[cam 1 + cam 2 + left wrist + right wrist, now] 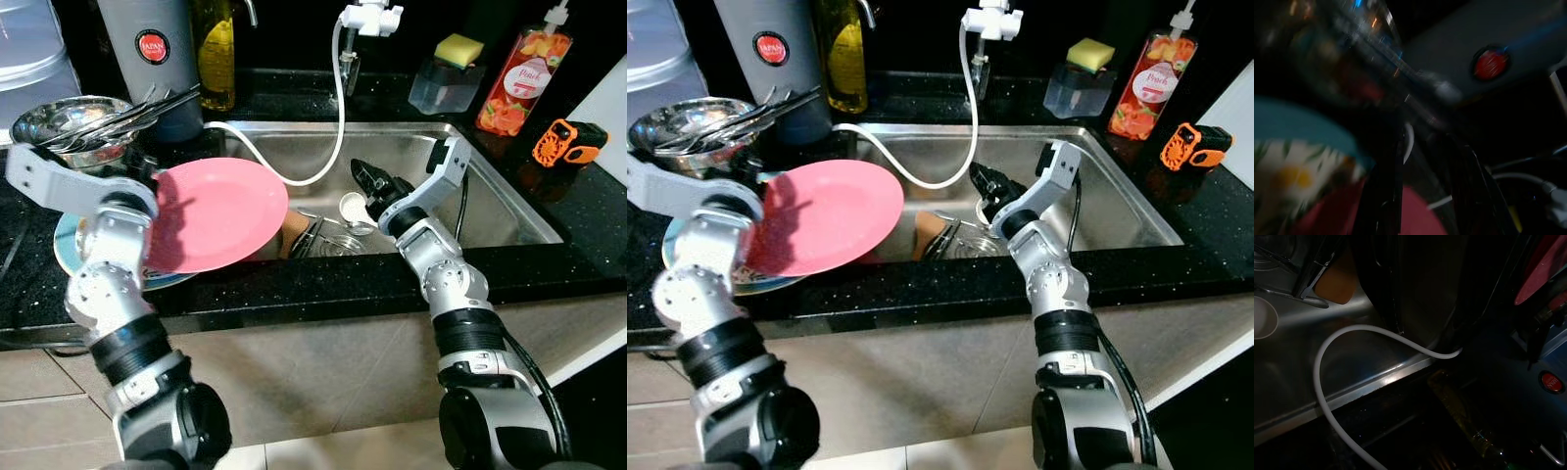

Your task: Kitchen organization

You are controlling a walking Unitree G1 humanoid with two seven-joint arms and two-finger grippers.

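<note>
Left gripper (pixel 1425 196), behind the pink plate (pixel 217 213) it holds tilted over the sink's (pixel 490 186) left edge above a floral plate (pixel 67 245) on the counter; right gripper (pixel 370 182), over the sink near a white cup (pixel 352 208), fingers slightly open.
</note>
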